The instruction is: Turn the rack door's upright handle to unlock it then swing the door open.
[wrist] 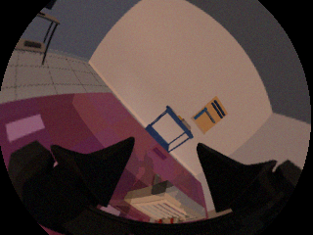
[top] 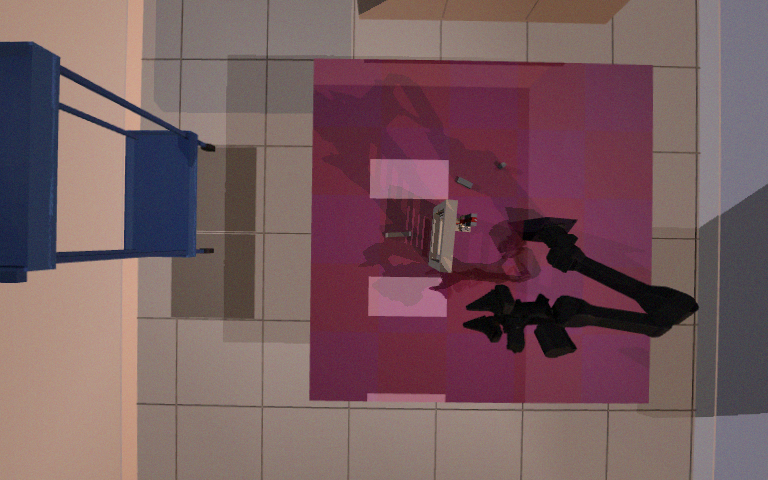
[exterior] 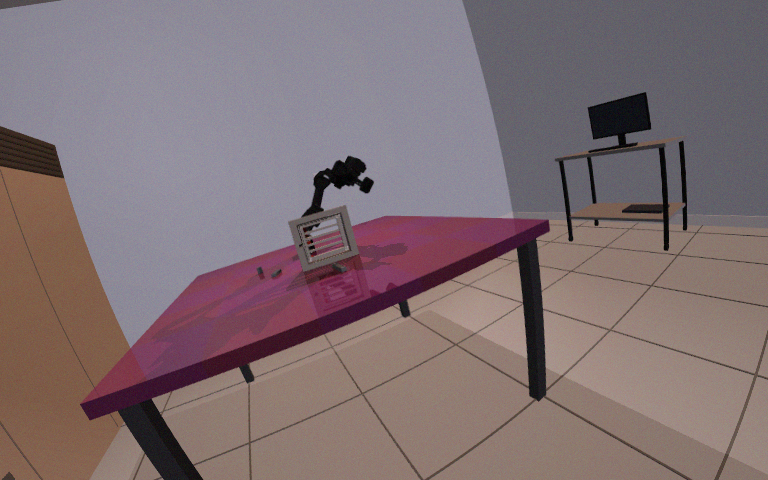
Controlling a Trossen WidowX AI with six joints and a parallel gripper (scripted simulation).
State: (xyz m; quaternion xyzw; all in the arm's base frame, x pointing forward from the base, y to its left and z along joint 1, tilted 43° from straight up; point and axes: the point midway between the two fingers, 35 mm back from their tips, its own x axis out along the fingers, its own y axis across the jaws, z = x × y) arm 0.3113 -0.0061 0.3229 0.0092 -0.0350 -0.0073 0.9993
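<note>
End effector (top: pixel 465 316) (exterior: pixel 363 176) (wrist: pixel 166 144) spread wide, nothing between fingers, raised above bench (top: pixel 396 362) (exterior: pixel 424 237) (wrist: pixel 54 115), apart from rack. Black arm (top: pixel 614 278) (exterior: pixel 318 195) elbow reaches out over arm-side bench edge. Small upright grey piece (top: pixel 500 165) (exterior: pixel 260 271) and grey block (top: pixel 464 182) (exterior: pixel 276 272) lie between rack and wardrobe-side edge. Pale rack (top: pixel 449 240) (exterior: pixel 352 237) upright near bench middle; door looks closed, red-and-black fitting (top: pixel 467 220) on arm-facing side; handle angle cannot be told. Grey bar (top: pixel 398 234) (exterior: pixel 338 267) behind rack. Blue metal frame (top: pixel 161 192) (wrist: pixel 158 117) beyond opposite edge.
</note>
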